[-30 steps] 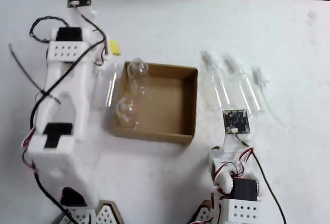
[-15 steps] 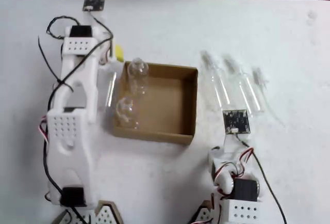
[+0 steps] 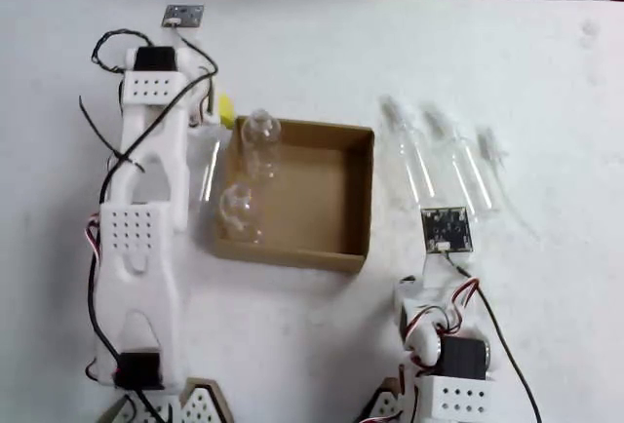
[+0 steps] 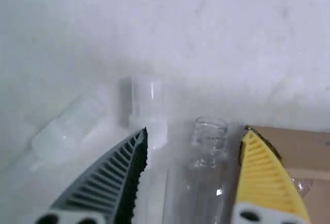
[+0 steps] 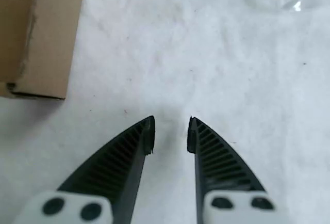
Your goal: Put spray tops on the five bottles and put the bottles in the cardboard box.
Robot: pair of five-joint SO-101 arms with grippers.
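Across the white tabletop (image 3: 322, 43), the left arm (image 3: 146, 209) stretches alongside the cardboard box (image 3: 322, 199). Its jaws are wide open astride a clear bottle (image 4: 206, 146) lying just outside the box's left wall, gripping nothing. The right arm (image 3: 439, 345) sits at the near edge, its jaws slightly parted and empty. A far bottle (image 3: 260, 134) and a near bottle (image 3: 239, 211) sit at the box's left side. Two more bottles (image 3: 414, 160) lie right of it. A spray top (image 4: 147, 113) lies just beside the straddled bottle's neck.
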